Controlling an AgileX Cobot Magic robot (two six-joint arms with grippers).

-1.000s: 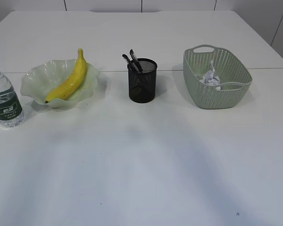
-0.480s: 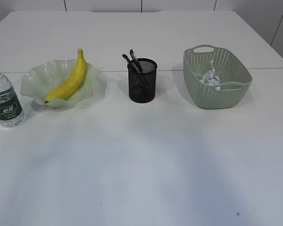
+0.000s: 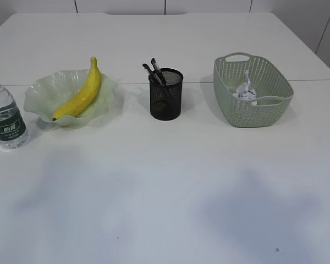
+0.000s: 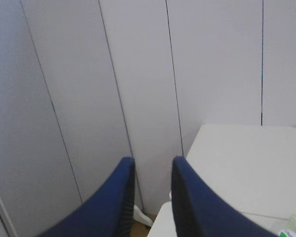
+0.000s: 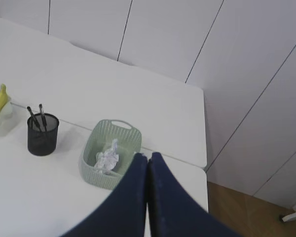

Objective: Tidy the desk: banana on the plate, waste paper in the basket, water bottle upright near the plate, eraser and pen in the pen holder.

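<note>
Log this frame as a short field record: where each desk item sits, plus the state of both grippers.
banana: yellow banana lying in the pale green wavy-edged plate
paper: crumpled white waste paper inside the green woven plastic basket
bottle: clear water bottle upright, left of the plate
pens: two dark pens in the black mesh pen holder
eraser: not visible
left gripper: jaws apart, empty
right gripper: shut, empty
</note>
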